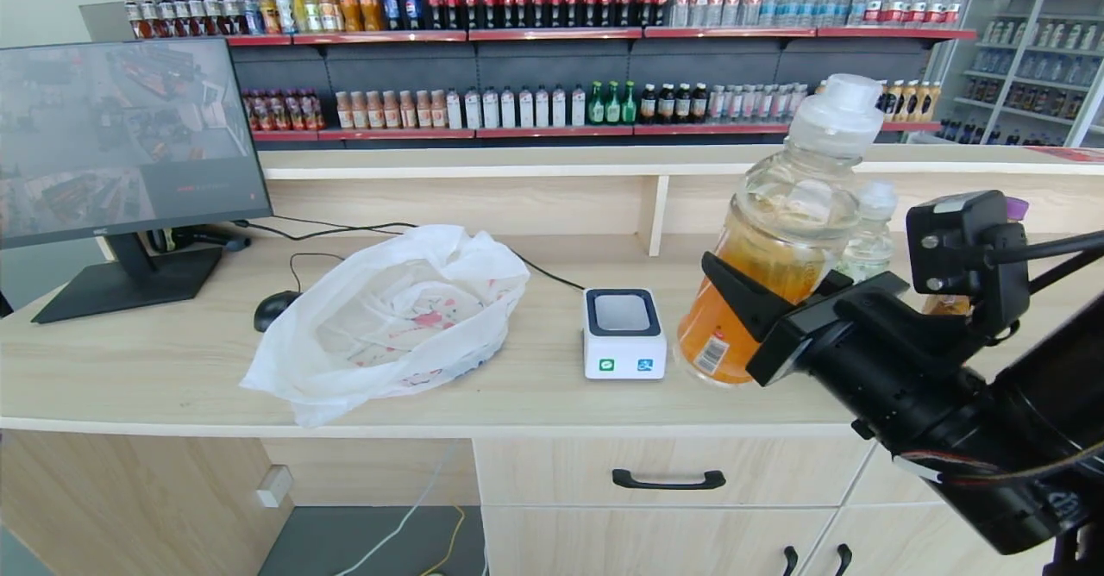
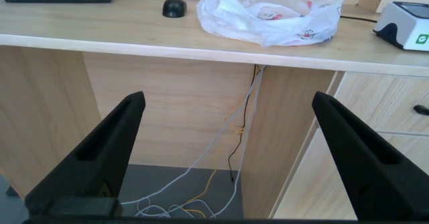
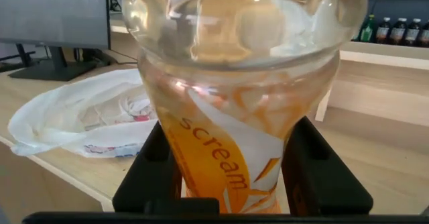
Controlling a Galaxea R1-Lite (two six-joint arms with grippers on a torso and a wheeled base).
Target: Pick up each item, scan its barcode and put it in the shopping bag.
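One bag (image 1: 388,317), one scanner (image 1: 624,334), one clamped bottle (image 1: 776,240)

On the worktop (image 1: 535,399) the shopping bag (image 1: 388,322) lies between the mouse (image 1: 274,309), on its left, and the scanner (image 1: 624,333), on its right. Right of the scanner is the bottle (image 1: 776,240), in the jaws of the right gripper (image 1: 789,290).

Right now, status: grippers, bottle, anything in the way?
Right gripper shut on orange bottle. Left gripper open, below counter. Scanner between bottle and shopping bag.
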